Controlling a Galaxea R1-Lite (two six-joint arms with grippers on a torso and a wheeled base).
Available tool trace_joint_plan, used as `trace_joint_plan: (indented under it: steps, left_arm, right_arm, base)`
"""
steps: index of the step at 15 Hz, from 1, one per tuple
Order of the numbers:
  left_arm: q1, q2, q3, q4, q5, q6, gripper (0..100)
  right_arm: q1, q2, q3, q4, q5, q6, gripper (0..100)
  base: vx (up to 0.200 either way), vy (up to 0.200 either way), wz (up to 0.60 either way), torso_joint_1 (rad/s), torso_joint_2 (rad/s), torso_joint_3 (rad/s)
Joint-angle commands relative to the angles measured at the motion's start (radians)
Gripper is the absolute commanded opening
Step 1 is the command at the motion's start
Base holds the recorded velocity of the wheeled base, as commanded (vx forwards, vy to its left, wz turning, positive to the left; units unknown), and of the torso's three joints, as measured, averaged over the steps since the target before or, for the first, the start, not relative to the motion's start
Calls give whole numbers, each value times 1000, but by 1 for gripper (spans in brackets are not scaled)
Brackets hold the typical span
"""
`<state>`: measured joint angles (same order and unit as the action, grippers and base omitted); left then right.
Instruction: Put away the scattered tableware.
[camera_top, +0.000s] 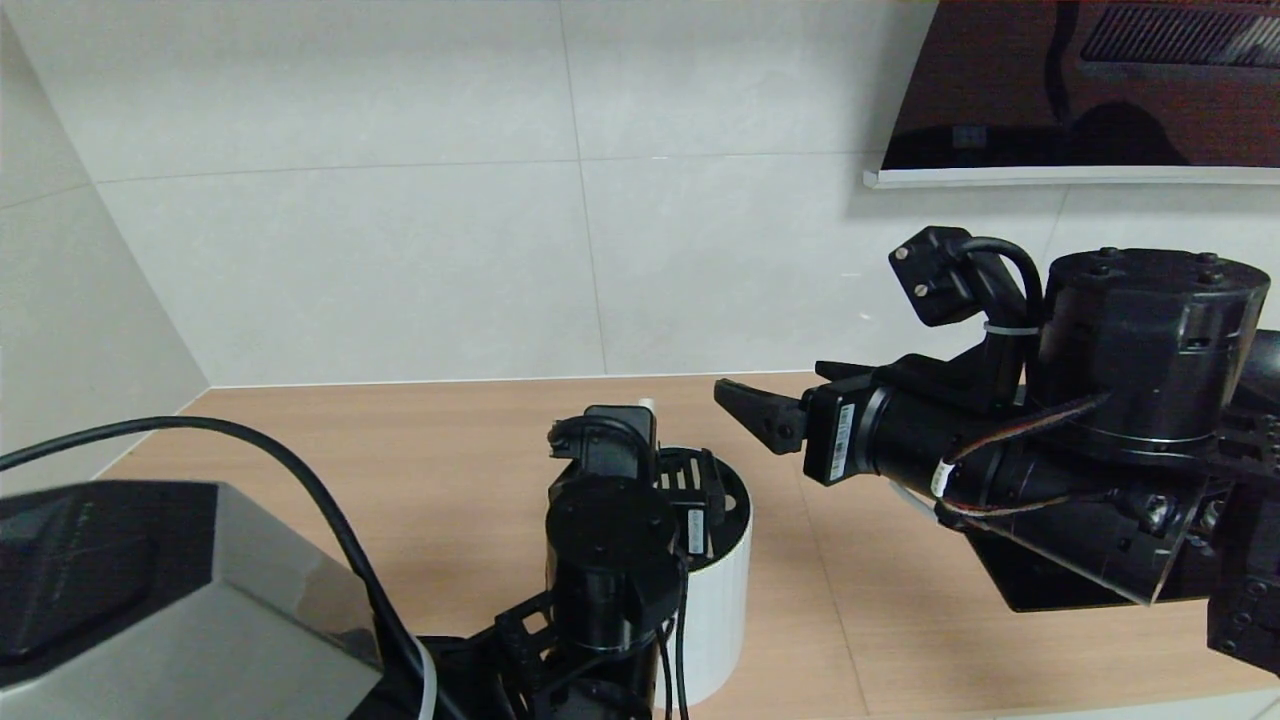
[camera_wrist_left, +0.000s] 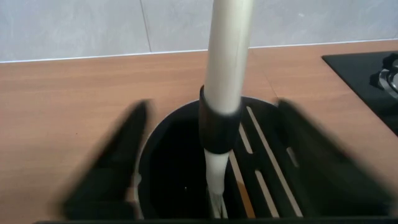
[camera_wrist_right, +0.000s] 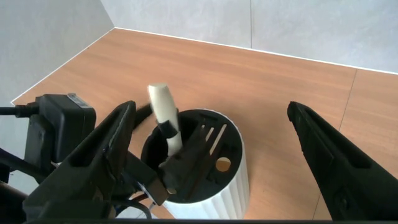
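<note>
The white-handled utensil (camera_wrist_left: 227, 62) stands in the white holder (camera_top: 715, 600) on the bench (camera_top: 400, 450), between the left gripper's (camera_wrist_left: 214, 168) wide-spread jaws, so this piece looks stowed — the right gripper (camera_wrist_right: 211, 115) hovers nearby, jaws wide and empty.

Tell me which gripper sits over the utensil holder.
The left gripper: open, it straddles the cream-handled utensil standing in the white utensil holder. The right gripper hangs open off to the side, above the wooden counter.

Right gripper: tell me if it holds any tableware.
No, the right gripper is open, with nothing held between its fingers.
</note>
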<state>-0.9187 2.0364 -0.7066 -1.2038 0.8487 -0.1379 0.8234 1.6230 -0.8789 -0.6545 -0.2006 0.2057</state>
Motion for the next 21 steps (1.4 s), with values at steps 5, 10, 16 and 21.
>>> trace_joint_plan:
  steps: [5, 10, 16, 21]
  left_arm:
    - [0, -31, 6, 1, 0, 1, 100]
    - [23, -254, 9, 110, -23, 4, 100]
    - [143, -699, 96, 426, -149, -32, 100]
    - [307, -1088, 272, 514, -272, 26, 100]
  right_arm:
    - [0, 0, 1, -1, 0, 0, 100]
    - [-73, -29, 41, -10, -2, -6, 100]
    - [-210, -245, 178, -8, -19, -2, 100]
    - [-345, -551, 380, -2, -45, -6, 100]
  base:
    - [0, 0, 0, 0, 0, 0]
    - [0, 0, 0, 0, 0, 0]
    - [0, 0, 0, 0, 0, 0]
    - [0, 0, 0, 0, 0, 0]
